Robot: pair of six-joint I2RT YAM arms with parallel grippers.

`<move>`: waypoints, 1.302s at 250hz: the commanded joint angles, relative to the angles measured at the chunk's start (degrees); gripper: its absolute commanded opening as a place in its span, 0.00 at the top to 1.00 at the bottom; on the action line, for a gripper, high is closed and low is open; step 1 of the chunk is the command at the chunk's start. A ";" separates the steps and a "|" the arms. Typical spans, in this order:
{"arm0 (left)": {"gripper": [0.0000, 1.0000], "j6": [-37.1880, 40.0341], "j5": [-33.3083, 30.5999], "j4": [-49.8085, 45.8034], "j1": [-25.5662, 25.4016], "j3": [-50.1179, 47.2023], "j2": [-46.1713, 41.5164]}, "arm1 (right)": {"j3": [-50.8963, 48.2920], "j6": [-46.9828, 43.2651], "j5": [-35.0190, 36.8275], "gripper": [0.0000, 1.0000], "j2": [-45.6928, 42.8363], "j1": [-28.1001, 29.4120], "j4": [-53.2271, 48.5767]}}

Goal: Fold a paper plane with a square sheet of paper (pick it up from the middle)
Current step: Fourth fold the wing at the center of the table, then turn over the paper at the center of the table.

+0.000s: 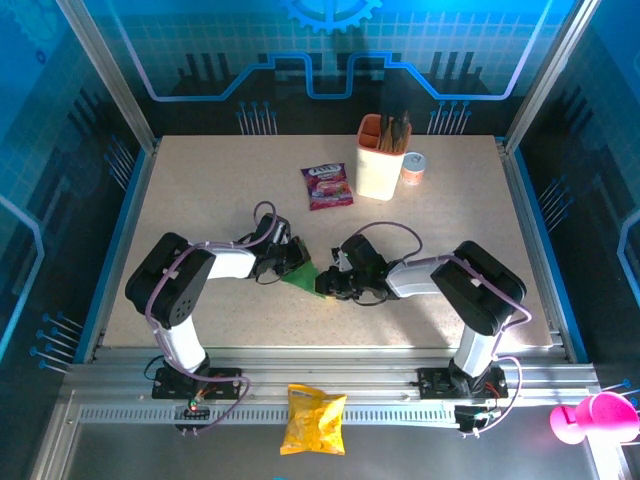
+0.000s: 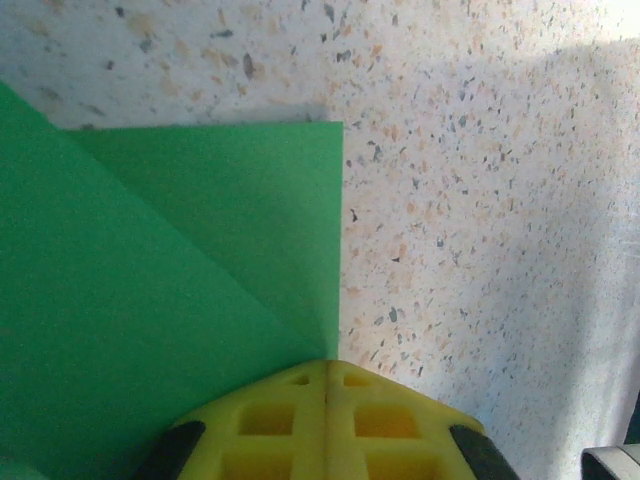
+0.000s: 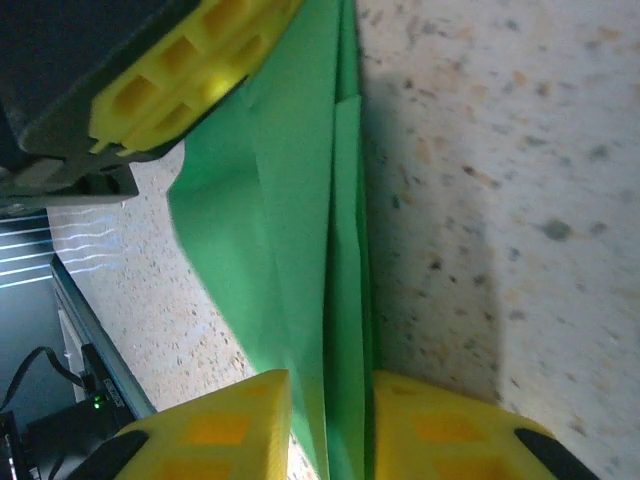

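Mid-table, between the two arms: green paper sheet, partly folded, on the speckled table. Left gripper is at its upper-left side, right gripper at its lower-right end, both low on the surface. In the left wrist view the paper lies flat with one diagonal fold line and a straight right edge that runs down to the left gripper. Its yellow fingers are closed against each other, seam to seam, right at the paper's edge; can't tell if any paper is pinched in between. In the right wrist view the right gripper has its fingers part open on either side of a stack of folded layers of the paper, with a gap left at the left finger, so it isn't gripping the sheet yet. The left gripper sits on the far end of the same sheet. Well clear at the back of the table: purple sachet, cream holder with sticks, small can. Yellow crisp bag lies on the front rail between the arm bases.
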 commanded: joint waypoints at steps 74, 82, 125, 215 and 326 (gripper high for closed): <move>1.00 1.36 1.12 -7.37 1.39 -1.57 -0.13 | -0.32 1.01 -0.83 0.94 -0.95 0.20 0.39; 1.00 1.59 1.27 -7.78 1.69 -1.13 -0.70 | -0.66 0.79 -1.09 0.90 -1.73 0.11 0.20; 1.00 2.66 1.41 -9.37 2.25 0.26 -2.44 | -2.36 1.07 -1.79 0.58 -3.35 -0.03 0.54; 1.00 2.50 1.31 -7.59 2.29 -1.78 -1.66 | -7.18 8.41 -4.74 0.63 1.96 -0.42 15.36; 1.00 2.62 1.31 -7.09 2.28 -1.46 -0.79 | -5.88 8.51 -6.95 0.69 4.89 0.01 16.03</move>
